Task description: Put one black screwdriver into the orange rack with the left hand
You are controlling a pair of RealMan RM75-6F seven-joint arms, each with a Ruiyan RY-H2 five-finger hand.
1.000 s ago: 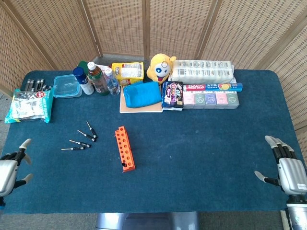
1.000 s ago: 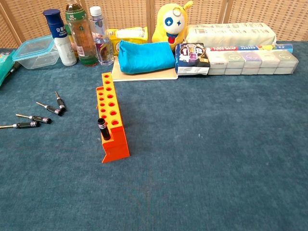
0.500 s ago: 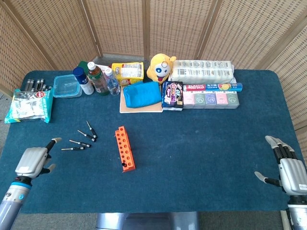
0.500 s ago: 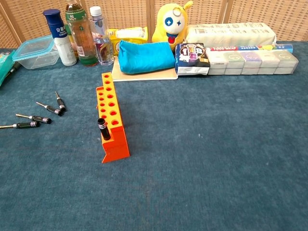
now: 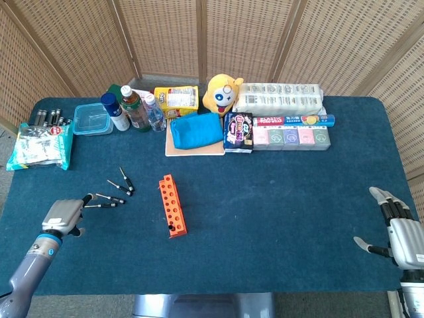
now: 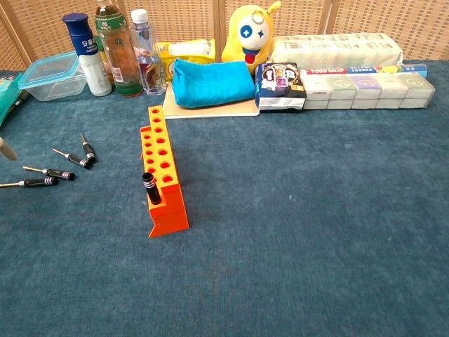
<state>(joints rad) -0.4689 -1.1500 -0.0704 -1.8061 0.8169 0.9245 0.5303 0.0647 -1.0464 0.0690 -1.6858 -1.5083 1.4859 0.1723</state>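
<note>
Setting: dark blue felt table (image 5: pixel 278 218) in front of woven wicker screens (image 5: pixel 199 40).

Screwdrivers: four black ones loose on the felt left of the rack, untouched — nearest the hand, the long one (image 5: pixel 101 205) lying flat; above it a second (image 5: pixel 110 197), a third (image 5: pixel 118 187) and a fourth (image 5: pixel 126 179).

Rack: orange rack (image 5: pixel 172 205) standing just right of the loose tools, apart from them; in the chest view, one black handle (image 6: pixel 150 188) already upright in a near hole, other holes free.

Left hand: left hand (image 5: pixel 63 216) empty, fingers spread, one fingertip close to the tip of the long screwdriver, contact not certain; barely visible at the chest view's left edge.

Change: a second ago at the table's left edge, half a second ago further in, now lower down beside the tools — screwdrivers and rack unmoved throughout.

Meaning: reach nearly done, grasp not yet begun; likely next, closing on the nearest handle.

Right hand: right hand (image 5: pixel 400 233) at the table's far right edge, open and holding nothing, well apart from the work, in the same place as before.

Beyond: bottles (image 5: pixel 132 109), clear box (image 5: pixel 91 119), blue pouch (image 5: pixel 196 130), yellow plush (image 5: pixel 222 94) and packets along the far edge.
</note>
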